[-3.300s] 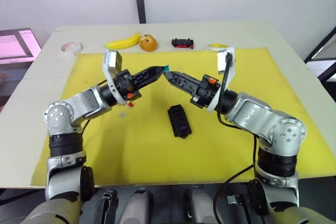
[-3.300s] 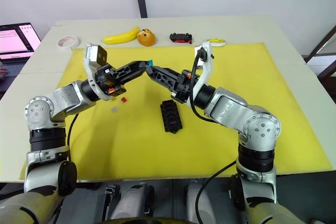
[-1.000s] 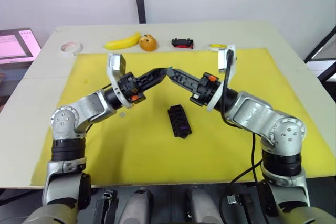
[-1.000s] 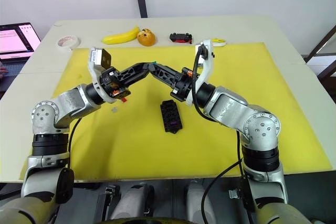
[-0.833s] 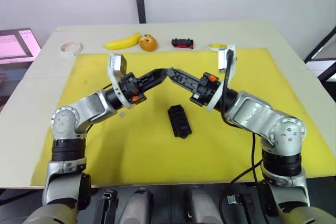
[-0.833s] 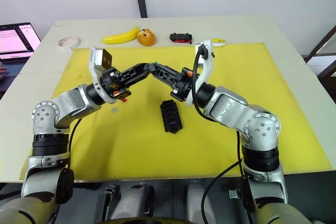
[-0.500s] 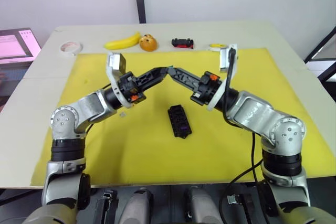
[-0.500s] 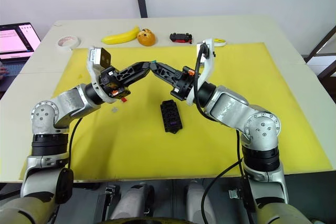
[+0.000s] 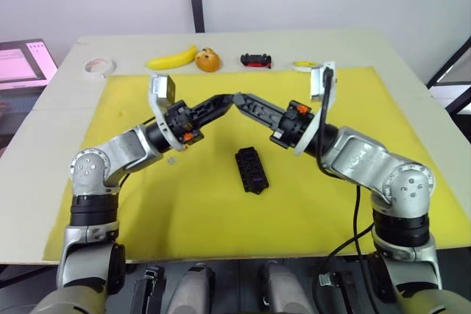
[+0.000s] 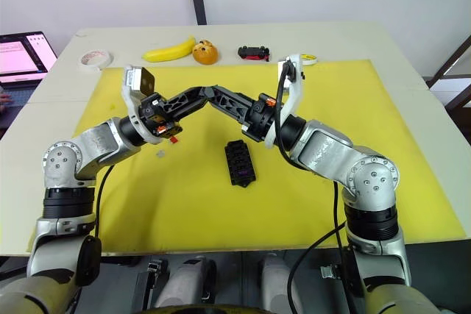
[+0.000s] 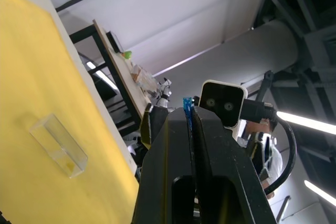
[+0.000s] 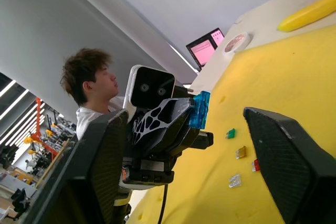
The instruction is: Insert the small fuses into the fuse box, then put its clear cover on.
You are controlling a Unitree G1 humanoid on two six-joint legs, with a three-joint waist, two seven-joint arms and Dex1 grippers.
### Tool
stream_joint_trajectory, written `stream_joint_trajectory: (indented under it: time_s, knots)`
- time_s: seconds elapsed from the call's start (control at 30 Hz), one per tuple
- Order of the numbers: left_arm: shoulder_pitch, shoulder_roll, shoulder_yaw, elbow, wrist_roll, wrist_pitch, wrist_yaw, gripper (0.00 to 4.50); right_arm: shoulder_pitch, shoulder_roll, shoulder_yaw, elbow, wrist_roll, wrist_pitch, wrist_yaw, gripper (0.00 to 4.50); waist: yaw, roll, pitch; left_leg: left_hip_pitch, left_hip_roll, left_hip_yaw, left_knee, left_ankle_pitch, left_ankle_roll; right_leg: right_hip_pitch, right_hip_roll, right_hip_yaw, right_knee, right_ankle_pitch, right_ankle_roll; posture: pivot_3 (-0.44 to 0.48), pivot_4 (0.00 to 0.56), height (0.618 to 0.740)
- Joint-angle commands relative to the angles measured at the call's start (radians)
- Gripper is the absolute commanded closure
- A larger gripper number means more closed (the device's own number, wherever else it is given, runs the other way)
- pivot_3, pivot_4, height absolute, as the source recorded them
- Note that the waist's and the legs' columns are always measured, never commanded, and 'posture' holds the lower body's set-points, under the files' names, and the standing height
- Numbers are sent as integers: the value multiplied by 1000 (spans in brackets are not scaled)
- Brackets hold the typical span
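Head views: left claw [image 9: 229,99] and right claw [image 9: 238,98] tip to tip above the yellow mat [image 9: 184,204]; fuse box [image 9: 251,170] lying below.

Left wrist: clenched on a blue fuse [image 11: 186,104]; clear cover [image 11: 58,145] on the mat.

Right wrist: fingers [image 12: 286,156] spread wide around that fuse.

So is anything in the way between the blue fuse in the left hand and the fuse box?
Nothing on the mat blocks it. The blue fuse is pinched in the left hand above the mat, and the open right hand meets it there. The fuse box lies nearer the robot on bare yellow mat.
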Motion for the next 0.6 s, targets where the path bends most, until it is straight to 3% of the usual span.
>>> stream_joint_trajectory:
  time_s: [0.03, 0.2, 0.3, 0.37, 0.6]
  knots:
    - [-10, 6, 8, -20, -21, -9, -2, 4500, -5, -15, -5, -32, 12, -8, 8, 979, 0, 0, 0, 0, 0, 0, 0, 0, 0, 0, 0, 0, 0, 0, 0, 0, 150, 740]
    - [-12, 5, 7, -19, -19, -9, -3, 4500, -13, -10, -4, -24, 4, -17, 6, 979, 0, 0, 0, 0, 0, 0, 0, 0, 0, 0, 0, 0, 0, 0, 0, 0, 150, 740]
    - [-12, 3, 6, -20, -18, -9, -2, 4500, -16, -7, -2, -25, 10, -19, 6, 1740, 0, 0, 0, 0, 0, 0, 0, 0, 0, 0, 0, 0, 0, 0, 0, 0, 150, 740]
    - [-11, 2, 5, -21, -16, -10, -1, 4500, -17, -7, 0, -26, 12, -18, 7, 2590, 0, 0, 0, 0, 0, 0, 0, 0, 0, 0, 0, 0, 0, 0, 0, 0, 150, 740]
    - [-8, 2, 3, -25, -14, -10, -3, 4500, -16, -4, 2, -27, 13, -24, 2, 2590, 0, 0, 0, 0, 0, 0, 0, 0, 0, 0, 0, 0, 0, 0, 0, 0, 150, 740]
